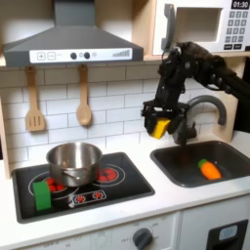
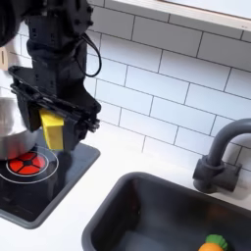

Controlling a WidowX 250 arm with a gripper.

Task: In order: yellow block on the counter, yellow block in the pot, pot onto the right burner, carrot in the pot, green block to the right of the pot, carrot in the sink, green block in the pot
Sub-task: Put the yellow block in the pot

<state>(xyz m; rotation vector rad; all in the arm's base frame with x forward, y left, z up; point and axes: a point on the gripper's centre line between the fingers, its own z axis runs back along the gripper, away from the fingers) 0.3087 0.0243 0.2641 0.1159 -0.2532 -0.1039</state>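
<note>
My gripper (image 1: 160, 129) is shut on the yellow block (image 1: 159, 128), which hangs in the air above the counter (image 1: 146, 146) between the stovetop and the sink (image 1: 186, 164). In the second exterior view the yellow block (image 2: 52, 128) sits between the black fingers, above the stovetop's right edge. The carrot (image 1: 209, 169) lies in the sink, orange with a green end, and its tip shows at the bottom edge (image 2: 215, 243). The steel pot (image 1: 74, 162) stands on the left burner. The green block (image 1: 42, 192) stands upright at the stovetop's front left.
A dark curved faucet (image 1: 200, 105) rises behind the sink, close to the right of my arm in the first exterior view. A spatula (image 1: 34, 102) and a wooden spoon (image 1: 84, 99) hang on the tiled wall. A range hood (image 1: 68, 39) overhangs the black stovetop (image 1: 117, 186).
</note>
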